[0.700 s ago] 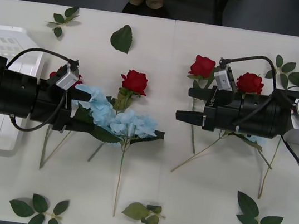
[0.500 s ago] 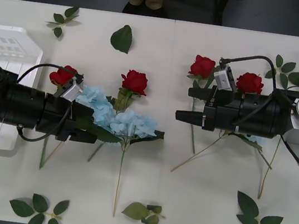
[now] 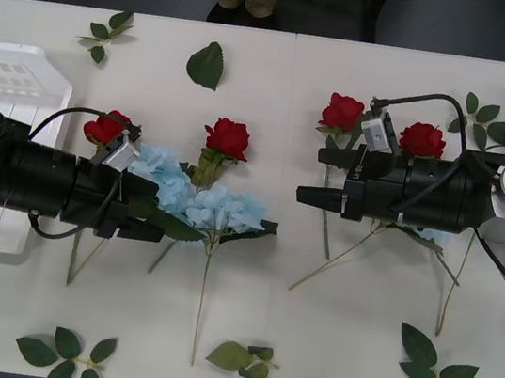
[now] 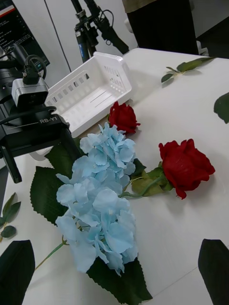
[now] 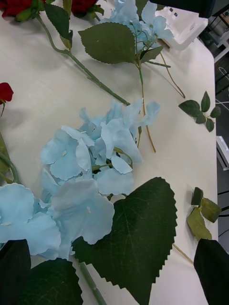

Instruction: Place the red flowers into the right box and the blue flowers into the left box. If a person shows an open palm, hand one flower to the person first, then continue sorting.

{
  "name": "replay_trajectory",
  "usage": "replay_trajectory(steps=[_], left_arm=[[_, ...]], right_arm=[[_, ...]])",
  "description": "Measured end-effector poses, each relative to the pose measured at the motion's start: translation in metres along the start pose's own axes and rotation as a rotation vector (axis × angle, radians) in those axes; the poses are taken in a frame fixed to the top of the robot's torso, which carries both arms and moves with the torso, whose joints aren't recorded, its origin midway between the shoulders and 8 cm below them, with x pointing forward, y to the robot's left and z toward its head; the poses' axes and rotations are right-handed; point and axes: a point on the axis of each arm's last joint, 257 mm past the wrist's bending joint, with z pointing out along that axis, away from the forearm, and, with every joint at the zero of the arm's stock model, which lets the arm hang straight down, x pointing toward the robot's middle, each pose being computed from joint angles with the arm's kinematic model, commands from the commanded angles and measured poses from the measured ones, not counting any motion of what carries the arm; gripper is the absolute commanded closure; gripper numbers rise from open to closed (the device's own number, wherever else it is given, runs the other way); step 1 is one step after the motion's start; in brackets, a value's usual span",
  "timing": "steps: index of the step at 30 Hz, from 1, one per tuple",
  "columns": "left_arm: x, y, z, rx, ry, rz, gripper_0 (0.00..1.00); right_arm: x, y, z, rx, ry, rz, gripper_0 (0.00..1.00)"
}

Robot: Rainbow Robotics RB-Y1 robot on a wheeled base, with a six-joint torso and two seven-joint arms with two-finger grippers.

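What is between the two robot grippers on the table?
In the front view, between the left gripper and right gripper lie blue flowers and a red flower.

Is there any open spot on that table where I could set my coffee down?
Yes: bare table in front between the blue flowers and the leaf sprig, and at the back centre past the single leaf. It's crowded around the red flowers and both arms.

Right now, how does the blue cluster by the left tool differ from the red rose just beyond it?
The blue flowers are a wide, fluffy pale-blue cluster of many small petals; the red rose is one compact deep-red bloom. Large dark leaves spread around the blue flowers, whereas the rose's greenery sits small under the bloom. The left tool, fingers open, sits right at the blue flowers, while the rose lies farther off. Both lie flat on the table, outside either box.
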Motion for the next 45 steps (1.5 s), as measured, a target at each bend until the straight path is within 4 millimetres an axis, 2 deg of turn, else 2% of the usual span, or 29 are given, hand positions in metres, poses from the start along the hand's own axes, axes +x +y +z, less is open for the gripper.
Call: replay_trajectory(steps=[45], left_arm=[[0.0, 0.0, 0.0, 0.0, 0.0, 0.002, 0.0]], right_arm=[[0.0, 0.0, 0.0, 0.0, 0.0, 0.0, 0.0]])
